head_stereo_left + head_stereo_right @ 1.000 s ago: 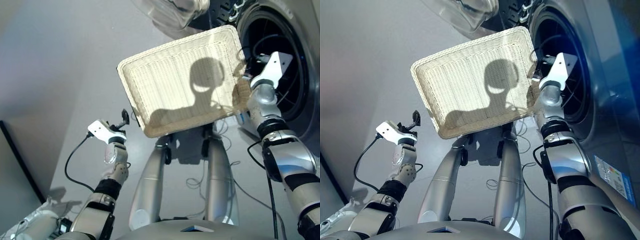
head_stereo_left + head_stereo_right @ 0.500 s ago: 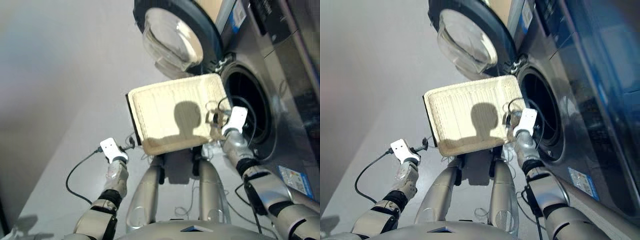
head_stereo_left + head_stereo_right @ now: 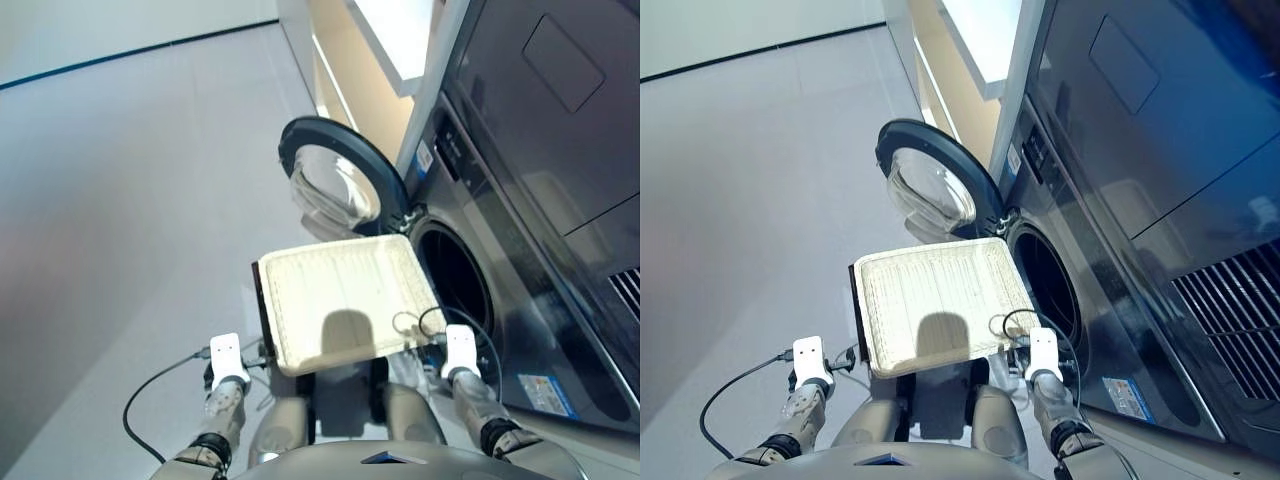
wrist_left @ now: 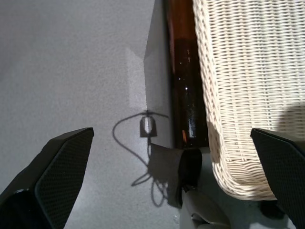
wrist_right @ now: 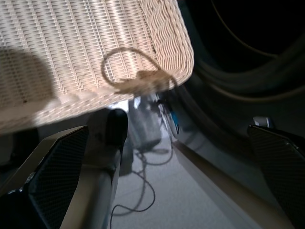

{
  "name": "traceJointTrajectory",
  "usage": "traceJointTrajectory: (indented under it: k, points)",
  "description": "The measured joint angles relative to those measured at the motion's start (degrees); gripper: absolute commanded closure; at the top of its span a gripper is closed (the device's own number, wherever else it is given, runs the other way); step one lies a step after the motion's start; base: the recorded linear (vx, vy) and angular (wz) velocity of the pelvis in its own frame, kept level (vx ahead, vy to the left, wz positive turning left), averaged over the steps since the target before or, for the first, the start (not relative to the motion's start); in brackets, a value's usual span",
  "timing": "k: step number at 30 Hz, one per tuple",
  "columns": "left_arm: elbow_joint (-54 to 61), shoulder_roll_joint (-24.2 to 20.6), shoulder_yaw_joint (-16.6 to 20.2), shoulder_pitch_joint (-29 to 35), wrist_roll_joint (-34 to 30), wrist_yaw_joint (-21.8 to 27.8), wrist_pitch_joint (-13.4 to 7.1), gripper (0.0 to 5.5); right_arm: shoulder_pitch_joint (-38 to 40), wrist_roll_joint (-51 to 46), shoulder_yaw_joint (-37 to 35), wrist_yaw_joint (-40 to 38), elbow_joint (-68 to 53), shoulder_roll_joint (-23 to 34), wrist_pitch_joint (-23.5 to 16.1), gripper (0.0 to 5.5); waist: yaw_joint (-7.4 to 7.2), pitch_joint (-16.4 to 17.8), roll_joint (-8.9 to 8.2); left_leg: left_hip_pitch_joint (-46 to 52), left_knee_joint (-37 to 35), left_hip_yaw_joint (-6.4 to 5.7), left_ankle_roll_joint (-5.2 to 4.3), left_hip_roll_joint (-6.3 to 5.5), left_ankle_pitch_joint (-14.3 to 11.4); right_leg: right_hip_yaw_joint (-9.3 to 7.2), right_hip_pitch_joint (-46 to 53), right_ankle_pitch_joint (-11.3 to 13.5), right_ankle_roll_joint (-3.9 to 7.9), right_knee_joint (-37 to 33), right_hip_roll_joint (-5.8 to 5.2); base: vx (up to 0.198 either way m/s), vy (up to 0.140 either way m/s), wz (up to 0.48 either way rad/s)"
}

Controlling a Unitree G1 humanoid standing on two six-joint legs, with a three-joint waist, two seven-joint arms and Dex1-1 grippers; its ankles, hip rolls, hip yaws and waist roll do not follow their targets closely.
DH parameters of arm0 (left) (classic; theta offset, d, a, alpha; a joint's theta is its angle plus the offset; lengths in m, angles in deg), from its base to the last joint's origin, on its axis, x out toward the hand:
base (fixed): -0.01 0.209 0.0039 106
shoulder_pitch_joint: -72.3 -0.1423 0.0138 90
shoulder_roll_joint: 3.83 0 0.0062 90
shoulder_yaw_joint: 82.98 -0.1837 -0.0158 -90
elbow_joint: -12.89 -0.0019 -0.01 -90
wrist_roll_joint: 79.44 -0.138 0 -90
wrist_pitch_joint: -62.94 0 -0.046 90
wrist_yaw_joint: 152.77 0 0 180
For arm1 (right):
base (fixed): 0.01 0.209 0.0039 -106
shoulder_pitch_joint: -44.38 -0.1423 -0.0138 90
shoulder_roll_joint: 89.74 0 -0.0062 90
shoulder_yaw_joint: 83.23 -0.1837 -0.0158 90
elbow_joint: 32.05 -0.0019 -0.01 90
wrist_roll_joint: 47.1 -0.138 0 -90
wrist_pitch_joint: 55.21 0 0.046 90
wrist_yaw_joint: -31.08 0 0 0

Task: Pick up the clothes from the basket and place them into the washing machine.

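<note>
The cream wicker basket point(image 3: 335, 295) sits in front of me with its woven floor bare; the clothes are out of view. To its right stands the dark grey washing machine point(image 3: 520, 270), its drum mouth point(image 3: 455, 280) dark and its round glass door point(image 3: 335, 185) swung open to the left. My left gripper point(image 4: 171, 133) is open beside the basket's near left corner point(image 4: 238, 95), holding nothing. My right gripper point(image 5: 167, 129) is open too, at the near right corner point(image 5: 71, 43) by the drum mouth.
A thin cable loop point(image 5: 128, 71) lies over the basket's near right corner. A dark brown bar point(image 4: 183, 71) runs along the basket's left side. Grey floor point(image 3: 130, 200) spreads to the left. A bright cabinet edge point(image 3: 400, 50) rises behind the machine.
The head camera has tilted up and back, so the open door and the whole machine front now show. The basket stays bare, and both grippers remain open at its near corners.
</note>
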Motion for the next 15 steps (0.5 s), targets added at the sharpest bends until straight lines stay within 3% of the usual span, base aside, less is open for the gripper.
traceJointTrajectory:
  k: [4, 15]
  points:
    - [-0.1, 0.0, 0.0, -1.9, -1.2, 1.0, 0.1, 0.0, 1.2, 0.0, -1.6, 0.6, 0.9, 0.0, 0.0, 0.0, 0.04, -1.7, 0.42, 2.5, -0.6, 0.18, -0.62, 0.43, -0.5, 0.16, 2.8, 0.3, 0.08, -1.4, 0.5, 0.0, 0.0, 0.0]
    - [-1.2, 0.2, 0.0, -3.5, -3.4, 2.3, 1.3, 0.0, 1.7, 4.5, -1.7, 0.8, 2.1, 0.1, 1.3, 0.0, 0.11, -3.8, 1.01, 4.9, -0.6, 1.1, -0.59, 1.24, -0.9, 0.86, 4.7, 0.4, -0.18, -1.2, 1.25, 0.0, 0.0, 0.0]
